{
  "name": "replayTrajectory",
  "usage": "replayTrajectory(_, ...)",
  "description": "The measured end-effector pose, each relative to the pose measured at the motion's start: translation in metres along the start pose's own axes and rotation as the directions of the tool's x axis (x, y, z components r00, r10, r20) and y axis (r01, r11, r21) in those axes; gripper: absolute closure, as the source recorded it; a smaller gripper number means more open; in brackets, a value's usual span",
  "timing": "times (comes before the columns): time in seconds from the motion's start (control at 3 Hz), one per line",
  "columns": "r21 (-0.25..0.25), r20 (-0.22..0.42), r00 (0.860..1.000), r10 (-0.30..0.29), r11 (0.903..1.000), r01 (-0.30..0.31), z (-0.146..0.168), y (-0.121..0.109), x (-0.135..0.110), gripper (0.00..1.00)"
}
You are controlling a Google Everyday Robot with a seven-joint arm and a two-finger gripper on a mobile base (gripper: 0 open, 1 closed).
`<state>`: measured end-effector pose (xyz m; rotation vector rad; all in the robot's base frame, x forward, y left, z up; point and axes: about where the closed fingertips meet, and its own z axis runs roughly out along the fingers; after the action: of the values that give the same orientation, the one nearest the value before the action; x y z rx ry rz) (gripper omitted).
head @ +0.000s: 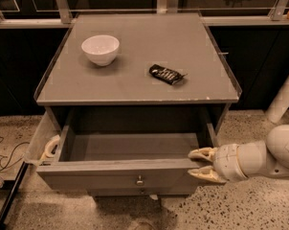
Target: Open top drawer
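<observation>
The top drawer [120, 176] of the grey cabinet is pulled far out. Its plain grey inside is bare and its flat front panel carries a small round metal knob [139, 180] at the centre. My gripper [198, 163] is at the drawer's right front corner, reaching in from the right on a white arm. Its two cream fingers [202, 153] are spread apart, one above the other, with the front panel's top edge between them. They sit right against the corner of the front panel.
The cabinet top [135, 80] holds a white bowl [100, 49] at back left and a dark snack packet [166, 74] right of centre. A roll of tape [51, 145] lies left of the drawer. Cables [1, 152] run over the speckled floor at left. A white post [283, 99] stands at right.
</observation>
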<state>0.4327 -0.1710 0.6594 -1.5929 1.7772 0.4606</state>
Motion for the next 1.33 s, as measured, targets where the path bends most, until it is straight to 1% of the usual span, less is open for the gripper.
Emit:
replayTrajectory(0.33,-0.039,0.006,1.000,0.013,0.9991,-0.013,0.017,0.017,0.007,0.11)
replayTrajectory(0.67,-0.040,0.006,1.000,0.013,0.9991,-0.013,0.013,0.016,0.003,0.00)
replayTrajectory(1.0,-0.069,0.010,1.000,0.021,0.9974,-0.020,0.020,0.032,0.009,0.19)
replayTrajectory(1.33,-0.069,0.010,1.000,0.021,0.9974,-0.020,0.016,0.028,0.004,0.42)
